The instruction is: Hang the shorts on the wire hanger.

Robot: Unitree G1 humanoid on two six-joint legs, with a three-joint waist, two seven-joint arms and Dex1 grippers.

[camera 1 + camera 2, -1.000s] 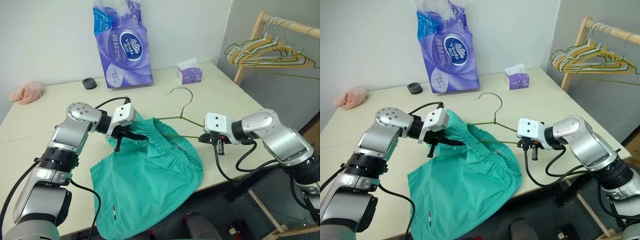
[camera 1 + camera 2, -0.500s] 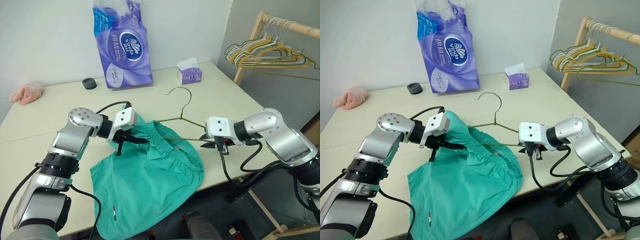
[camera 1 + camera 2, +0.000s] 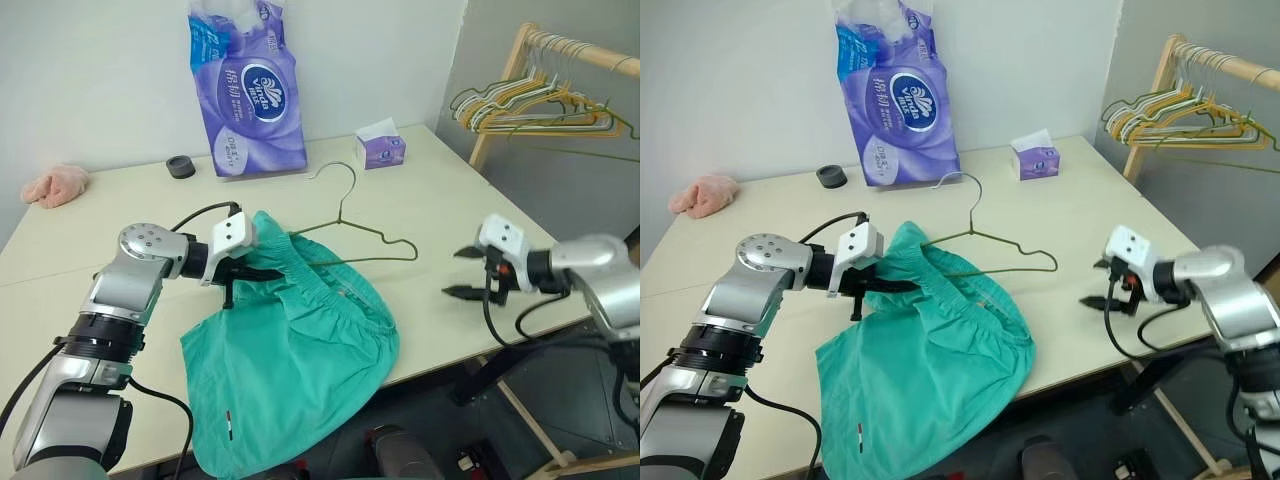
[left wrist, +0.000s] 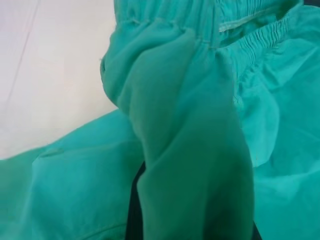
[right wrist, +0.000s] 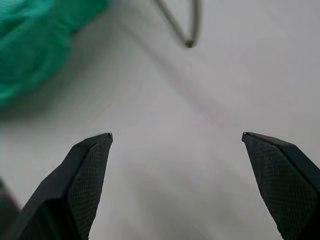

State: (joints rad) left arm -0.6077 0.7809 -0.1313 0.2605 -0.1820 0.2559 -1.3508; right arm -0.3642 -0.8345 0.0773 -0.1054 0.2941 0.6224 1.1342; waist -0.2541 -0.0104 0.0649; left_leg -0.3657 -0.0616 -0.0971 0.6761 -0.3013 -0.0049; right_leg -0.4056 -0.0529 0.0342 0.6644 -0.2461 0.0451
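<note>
1. Head views: the left gripper (image 3: 262,272) is clamped on the waistband of the shorts (image 3: 300,350), which lie on the table (image 3: 110,215) with 1 leg draped over its near edge. The wire hanger (image 3: 365,235) has 1 end tucked into the waist opening; its hook points toward the back wall and its free corner lies bare on the tabletop.
2. The right gripper (image 3: 462,272) hovers with jaws wide and empty, well apart from the hanger's corner, near the table's right edge.
3. The purple tissue pack (image 3: 250,90) carries a round dark logo; its writing reads Vinda. A tissue box (image 3: 380,148) stands nearby, with open tabletop between it and the hanger.
4. Left wrist view: bunched teal cloth (image 4: 190,150) covers the fingers.
5. Right wrist view: both fingertips (image 5: 92,165) stand far apart over bare table, the hanger's corner (image 5: 187,30) ahead.
</note>
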